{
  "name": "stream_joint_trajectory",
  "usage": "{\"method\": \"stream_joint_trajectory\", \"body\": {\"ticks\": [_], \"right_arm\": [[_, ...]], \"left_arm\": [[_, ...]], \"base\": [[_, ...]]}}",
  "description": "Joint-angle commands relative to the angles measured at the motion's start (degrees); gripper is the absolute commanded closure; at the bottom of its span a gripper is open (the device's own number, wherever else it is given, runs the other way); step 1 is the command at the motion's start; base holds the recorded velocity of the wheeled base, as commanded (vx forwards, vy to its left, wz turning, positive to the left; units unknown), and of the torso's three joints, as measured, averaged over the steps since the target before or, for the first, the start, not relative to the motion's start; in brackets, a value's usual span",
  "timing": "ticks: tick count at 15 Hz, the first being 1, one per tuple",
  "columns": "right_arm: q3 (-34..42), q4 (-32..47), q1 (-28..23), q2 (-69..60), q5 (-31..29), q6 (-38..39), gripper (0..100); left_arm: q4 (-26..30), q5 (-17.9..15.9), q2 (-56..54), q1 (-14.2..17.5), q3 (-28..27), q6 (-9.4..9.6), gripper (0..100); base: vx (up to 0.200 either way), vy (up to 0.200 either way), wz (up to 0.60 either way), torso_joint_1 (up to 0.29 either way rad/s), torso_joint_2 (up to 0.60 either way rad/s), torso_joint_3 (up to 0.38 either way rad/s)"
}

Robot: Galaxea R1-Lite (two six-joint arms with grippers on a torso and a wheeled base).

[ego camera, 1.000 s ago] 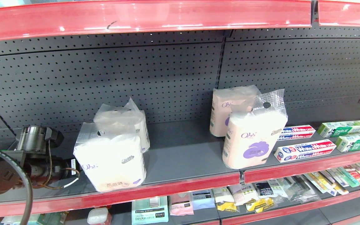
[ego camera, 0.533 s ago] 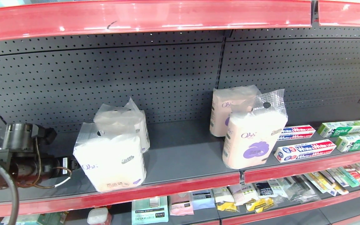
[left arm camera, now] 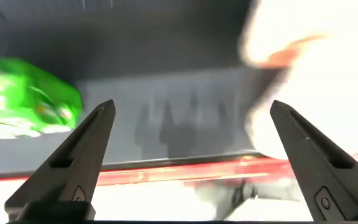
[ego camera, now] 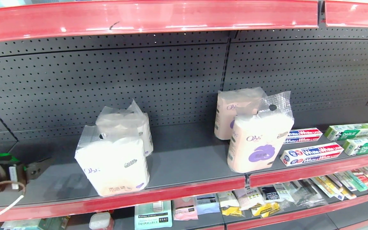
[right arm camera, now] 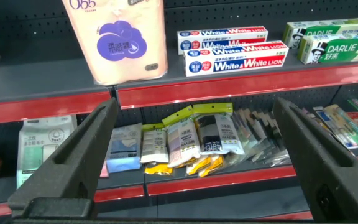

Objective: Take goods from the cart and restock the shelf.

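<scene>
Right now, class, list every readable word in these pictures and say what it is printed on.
"White&White LION": blue-and-white toothpaste boxes
"DARLIE": green toothpaste boxes
"Obb": tissue packs
"DISPOSABLE": teal pack
Other print on the goods is too small to read.

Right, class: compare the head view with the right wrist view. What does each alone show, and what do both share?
Head view only: the red upper shelf edge, the rear pink tissue pack, and the white tissue packs, at most a pale sliver in the other. Right wrist view only: the right tool, open. Both: the front pink tissue pack, the red-and-white toothpaste boxes, the green toothpaste boxes, the sachets on the lower shelf.
</scene>
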Motion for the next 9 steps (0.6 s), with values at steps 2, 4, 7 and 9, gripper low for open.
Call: {"method": "stream_joint_trajectory", "body": {"ticks": [2, 4, 7, 9], "right_arm": [[0.0, 0.0, 0.0, 0.1, 0.0, 0.0, 0], [0.0, 0.0, 0.0, 0.1, 0.0, 0.0, 0], [0.0, 0.0, 0.0, 0.1, 0.0, -0.1, 0], [0.0, 0.0, 0.0, 0.1, -0.1, -0.4, 0]], "left_arm": [[21.1, -5.6, -44.4, -3.8, 5.6, -0.63, 0], [26.6, -6.7, -52.7, -3.7, 7.7, -2.56, 0], [26.9, -5.9, -57.8, -3.7, 12.8, -3.62, 0], [25.7, -3.0, -57.8, -3.8, 15.8, -4.06, 0]], "base": [[0.0, 0.0, 0.0, 0.0, 0.0, 0.0], [0.0, 0.0, 0.0, 0.0, 0.0, 0.0], [0.0, 0.0, 0.0, 0.0, 0.0, 0.0], [0.0, 0.0, 0.0, 0.0, 0.0, 0.0]]}}
